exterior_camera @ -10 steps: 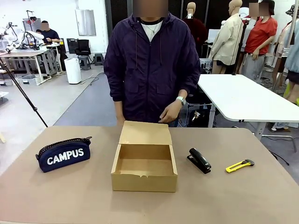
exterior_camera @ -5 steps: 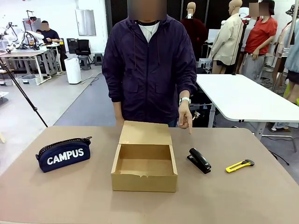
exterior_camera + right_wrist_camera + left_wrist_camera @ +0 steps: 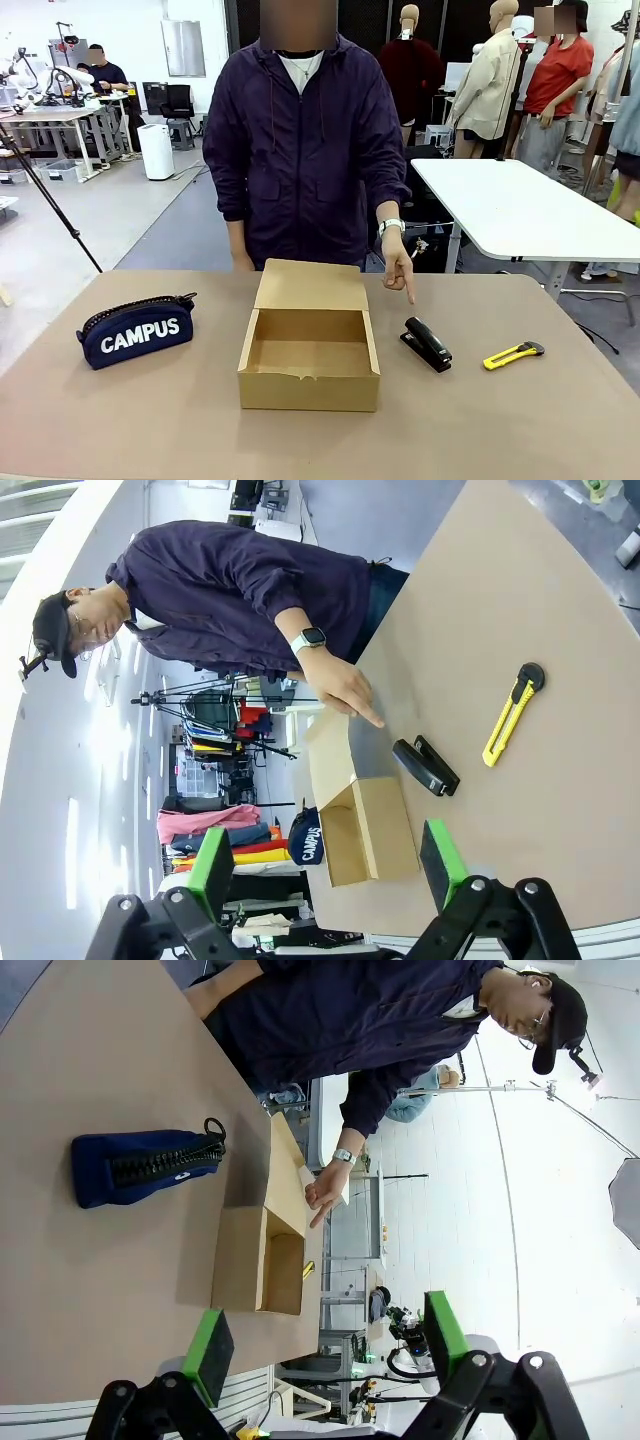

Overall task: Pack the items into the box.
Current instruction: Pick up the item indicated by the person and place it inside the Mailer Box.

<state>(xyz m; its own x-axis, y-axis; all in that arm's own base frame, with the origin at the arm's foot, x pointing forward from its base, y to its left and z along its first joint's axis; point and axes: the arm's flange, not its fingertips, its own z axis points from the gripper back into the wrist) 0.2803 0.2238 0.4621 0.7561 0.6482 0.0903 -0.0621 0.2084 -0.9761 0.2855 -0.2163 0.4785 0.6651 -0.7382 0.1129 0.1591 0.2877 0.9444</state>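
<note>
The brown cardboard box point(image 3: 308, 392) stands open and empty at the table's middle, its flap lid leaning back toward the person. Left of it lies the navy "CAMPUS" pouch point(image 3: 137, 331). To its right are the black stapler point(image 3: 427, 344) and the yellow-and-black utility knife point(image 3: 513, 354). The person's hand point(image 3: 400, 268) points a finger down at the stapler. My left gripper point(image 3: 325, 1345) is open, well away from the pouch point(image 3: 140, 1165) and box point(image 3: 238, 1272). My right gripper point(image 3: 327, 865) is open too, far from the stapler point(image 3: 425, 766), knife point(image 3: 510, 715) and box point(image 3: 385, 825).
The person stands at the far edge behind the box. The brown table point(image 3: 150, 420) has free room in front of the box and at both front corners. A white table point(image 3: 520, 210) stands behind at the right.
The person's hand has come away from the body and now points a finger down at the stapler. The person has shifted slightly left. Box and items have not moved.
</note>
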